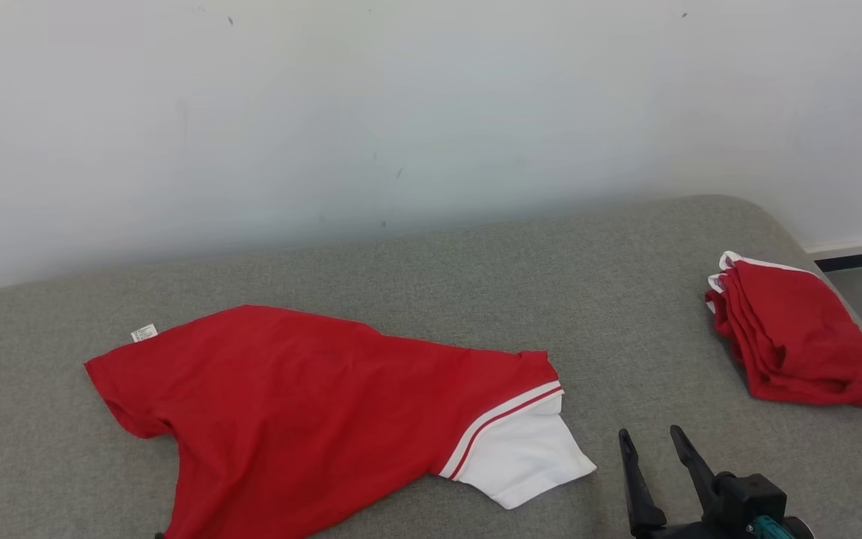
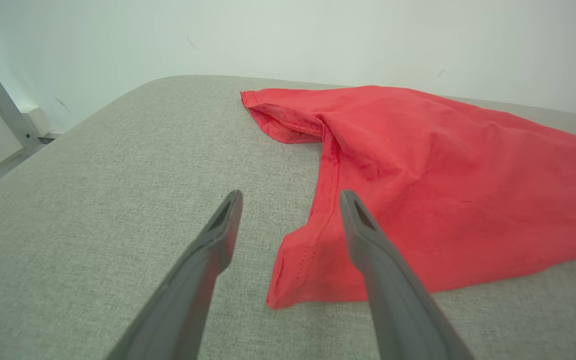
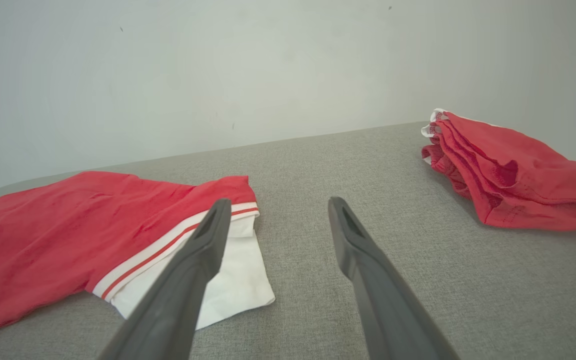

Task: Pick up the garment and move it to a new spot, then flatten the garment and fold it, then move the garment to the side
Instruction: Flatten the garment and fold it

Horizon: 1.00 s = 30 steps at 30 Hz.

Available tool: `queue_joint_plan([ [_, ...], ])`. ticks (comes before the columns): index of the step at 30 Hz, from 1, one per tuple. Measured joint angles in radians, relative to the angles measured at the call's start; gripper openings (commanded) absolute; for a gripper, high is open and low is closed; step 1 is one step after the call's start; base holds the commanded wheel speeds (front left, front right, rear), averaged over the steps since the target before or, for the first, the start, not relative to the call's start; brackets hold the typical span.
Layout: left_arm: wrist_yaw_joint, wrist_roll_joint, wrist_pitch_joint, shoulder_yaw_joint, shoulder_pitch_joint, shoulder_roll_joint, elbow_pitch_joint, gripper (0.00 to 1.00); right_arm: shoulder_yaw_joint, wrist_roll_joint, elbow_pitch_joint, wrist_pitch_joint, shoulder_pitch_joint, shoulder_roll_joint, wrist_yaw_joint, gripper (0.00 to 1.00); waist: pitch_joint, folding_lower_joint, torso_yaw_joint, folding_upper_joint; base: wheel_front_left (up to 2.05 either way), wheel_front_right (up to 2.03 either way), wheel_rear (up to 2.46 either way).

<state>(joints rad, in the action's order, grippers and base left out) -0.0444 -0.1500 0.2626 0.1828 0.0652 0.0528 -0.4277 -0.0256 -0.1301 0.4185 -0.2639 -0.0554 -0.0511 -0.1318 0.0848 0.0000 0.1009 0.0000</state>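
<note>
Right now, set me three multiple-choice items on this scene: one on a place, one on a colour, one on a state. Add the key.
1. Where on the grey surface does the folded red pile lie?
A. At its left end
B. At its right end
C. Hanging off the near edge

2. What colour is the short sleeve of the spread shirt, nearest the right gripper?
A. White
B. Black
C. Blue

3. How do the fingers of the left gripper stand?
A. Shut on the hem
B. Shut on nothing
C. Open, holding nothing

Key: B, the pile sits far right, near the surface's edge. A, the sleeve is white below a red and white striped band. C, a wide gap shows between the fingers and the shirt lies loose on the surface.
</note>
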Motion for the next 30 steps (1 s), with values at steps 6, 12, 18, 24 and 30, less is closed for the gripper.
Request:
queue_joint_plan([
  [6, -0.007, 0.004, 0.0, -0.041, 0.031, -0.002, 0.039, 1.0, -0.016, 0.027, -0.021, 0.0, 0.015, 0.0, 0.0, 1.0, 0.004, 0.0, 0.002, 0.0001, 0.0, 0.0, 0.0],
  [12, -0.009, 0.026, 0.0, -0.089, 0.039, -0.002, 0.055, 1.0, -0.034, 0.034, -0.026, 0.0, 0.016, 0.0, 0.0, 1.0, 0.004, 0.0, -0.003, 0.0001, 0.0, 0.0, 0.0],
  [18, -0.01, 0.043, 0.0, -0.128, 0.041, -0.002, 0.061, 1.0, -0.039, 0.035, -0.031, 0.0, 0.021, 0.0, 0.0, 1.0, -0.004, 0.0, -0.007, 0.0001, 0.0, 0.0, 0.0],
  [24, 0.001, 0.036, 0.0, -0.14, 0.041, -0.002, 0.061, 1.0, -0.044, 0.036, -0.024, 0.0, 0.024, 0.0, 0.0, 1.0, -0.008, 0.0, -0.006, 0.0, 0.0, 0.0, 0.0],
  [30, 0.013, 0.025, 0.0, -0.146, 0.039, -0.002, 0.062, 1.0, -0.048, 0.035, -0.01, 0.0, 0.019, 0.0, 0.0, 1.0, -0.027, 0.0, -0.006, 0.0, 0.0, 0.0, 0.0],
])
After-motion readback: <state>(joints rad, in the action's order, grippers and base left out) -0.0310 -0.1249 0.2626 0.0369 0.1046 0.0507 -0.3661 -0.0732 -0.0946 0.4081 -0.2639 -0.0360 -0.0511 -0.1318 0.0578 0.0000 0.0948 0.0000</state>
